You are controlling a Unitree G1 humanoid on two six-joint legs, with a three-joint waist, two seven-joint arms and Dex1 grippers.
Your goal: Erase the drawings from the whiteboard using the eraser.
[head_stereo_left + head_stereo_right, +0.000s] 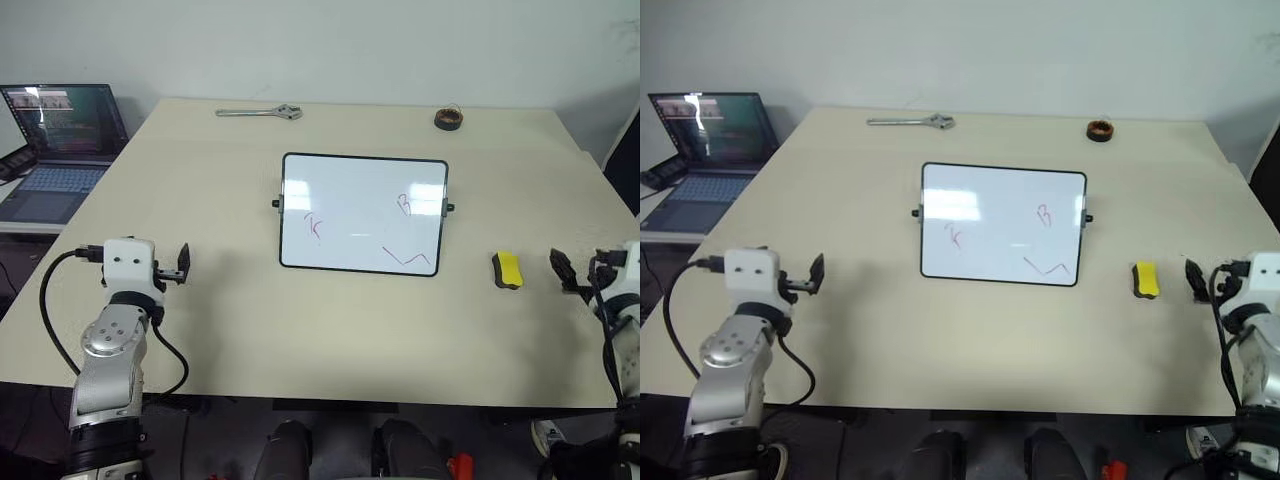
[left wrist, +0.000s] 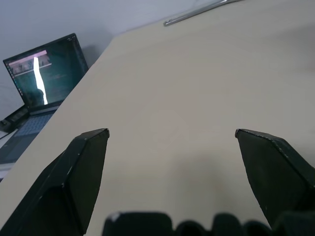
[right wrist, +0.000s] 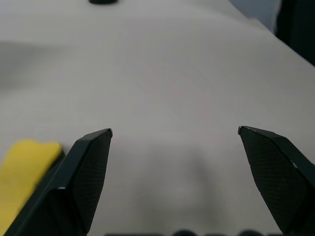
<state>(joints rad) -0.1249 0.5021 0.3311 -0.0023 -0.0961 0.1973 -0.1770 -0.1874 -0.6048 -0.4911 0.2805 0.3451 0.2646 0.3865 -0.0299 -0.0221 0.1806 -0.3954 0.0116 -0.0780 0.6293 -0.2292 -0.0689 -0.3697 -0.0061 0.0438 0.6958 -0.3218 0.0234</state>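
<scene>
The whiteboard (image 1: 363, 213) stands propped up in the middle of the beige table (image 1: 250, 320), black-framed with small knobs at both sides. Three small red drawings (image 1: 316, 228) mark its lower half: one at the left, one at the upper right, a zigzag at the lower right. The yellow eraser (image 1: 508, 269) with a dark base rests on the table right of the board; it is also in the right wrist view (image 3: 22, 169). My right gripper (image 1: 562, 270) is open, just right of the eraser and apart from it. Far left of the board, my left gripper (image 1: 182, 264) hangs open and empty.
A metal wrench (image 1: 260, 112) lies at the table's far edge, and a round dark wire coil (image 1: 449, 119) sits at the far right. An open laptop (image 1: 55, 140) stands on a lower surface beyond the table's left edge.
</scene>
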